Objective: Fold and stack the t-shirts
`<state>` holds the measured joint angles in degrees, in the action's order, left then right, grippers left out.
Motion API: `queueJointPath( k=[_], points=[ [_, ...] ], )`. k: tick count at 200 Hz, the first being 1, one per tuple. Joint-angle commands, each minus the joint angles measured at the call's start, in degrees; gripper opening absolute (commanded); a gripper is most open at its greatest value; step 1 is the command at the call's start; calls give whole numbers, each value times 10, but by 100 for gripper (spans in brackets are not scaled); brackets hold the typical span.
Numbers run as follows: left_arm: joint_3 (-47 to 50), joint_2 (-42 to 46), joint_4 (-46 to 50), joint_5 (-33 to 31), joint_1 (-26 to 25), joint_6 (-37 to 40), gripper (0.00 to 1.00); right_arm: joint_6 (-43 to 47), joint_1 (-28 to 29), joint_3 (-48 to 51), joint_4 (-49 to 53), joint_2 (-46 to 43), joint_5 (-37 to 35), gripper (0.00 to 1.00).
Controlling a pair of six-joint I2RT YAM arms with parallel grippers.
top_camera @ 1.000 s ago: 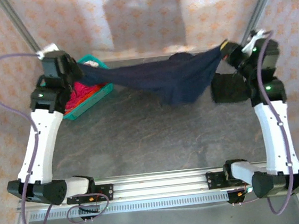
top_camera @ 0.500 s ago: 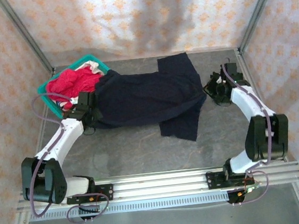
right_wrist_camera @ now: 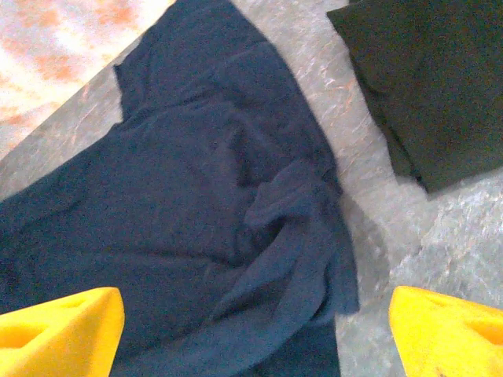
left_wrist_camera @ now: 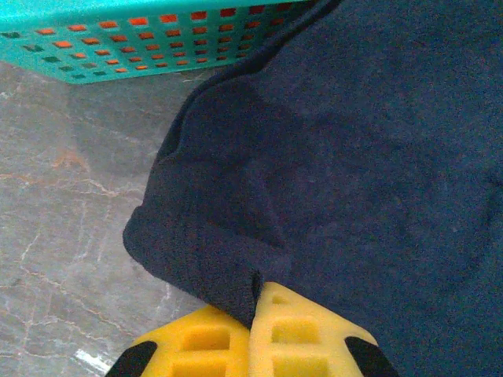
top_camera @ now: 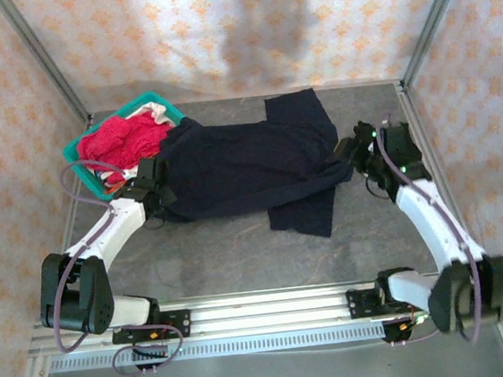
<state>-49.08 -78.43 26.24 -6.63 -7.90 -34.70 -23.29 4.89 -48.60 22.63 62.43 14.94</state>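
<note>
Your left pincer (left_wrist_camera: 258,294): clamped tight on edge of navy shirt (top_camera: 249,166), near basket (top_camera: 148,100). Your right pincer (right_wrist_camera: 255,318): jaws wide, holding nothing, above shirt's right end; black shirt (right_wrist_camera: 428,78) just beyond. Navy shirt lies spread on table (top_camera: 240,253), left end touching basket corner. Second ago it hung stretched between both pincers; now laid down, right one released.

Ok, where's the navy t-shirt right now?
In the top view the navy t-shirt lies spread mid-table, between the teal basket on the left and the right gripper; the left gripper pinches its left edge.
</note>
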Motion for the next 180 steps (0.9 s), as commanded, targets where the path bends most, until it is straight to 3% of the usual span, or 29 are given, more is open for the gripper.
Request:
queueJointPath(
  k=[1,28,66,116,157,180],
  points=[
    [-16,-10,-12,-25,-4,-6,0,-17,43,55,35,-27,-51,87],
    [-19,-21,-19,-24,-4,-7,0,-43,118,94,19,-31,-51,87],
    [-47,-49,-17,-20,-4,-6,0,-70,228,113,-17,48,-55,84],
    [-28,-39,-16,-26,-4,-11,0,-61,343,59,-9,180,-97,64],
    [-24,-33,-15,-26,-4,-10,0,-52,377,11,9,269,-127,60],
    [-26,-32,-13,-26,-4,-8,0,-55,372,-4,20,300,-149,46]
  ],
)
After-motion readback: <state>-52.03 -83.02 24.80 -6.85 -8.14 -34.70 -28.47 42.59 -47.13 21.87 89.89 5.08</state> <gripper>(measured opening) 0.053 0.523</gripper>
